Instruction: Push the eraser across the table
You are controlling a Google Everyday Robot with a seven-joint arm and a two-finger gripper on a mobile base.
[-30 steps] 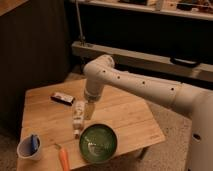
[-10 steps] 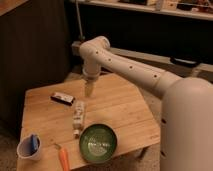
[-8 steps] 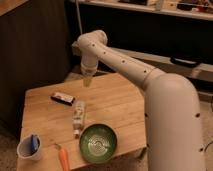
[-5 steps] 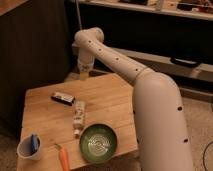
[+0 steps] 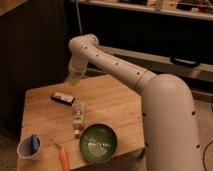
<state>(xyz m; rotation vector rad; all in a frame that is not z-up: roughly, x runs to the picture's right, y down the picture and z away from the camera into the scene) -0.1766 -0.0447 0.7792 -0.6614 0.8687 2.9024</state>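
The white arm's gripper (image 5: 74, 78) hangs, jaws together, over the light wooden plank bench's (image 5: 117, 107) far edge. The flat black, pale-topped rectangular eraser (image 5: 62, 98) lies just below the jaws, nearer the camera, untouched.

On the table (image 5: 117, 102) a bottle (image 5: 78, 116) is laid near the middle, and all other places are given from it. The eraser (image 5: 62, 98) is set just behind it to the left, the bowl (image 5: 98, 142) just in front to the right, the carrot (image 5: 64, 159) in front at the near edge, and the cup (image 5: 29, 148) well to the front left. The gripper (image 5: 73, 79) is held behind the bottle, over the table's far edge, near the eraser but apart from it.
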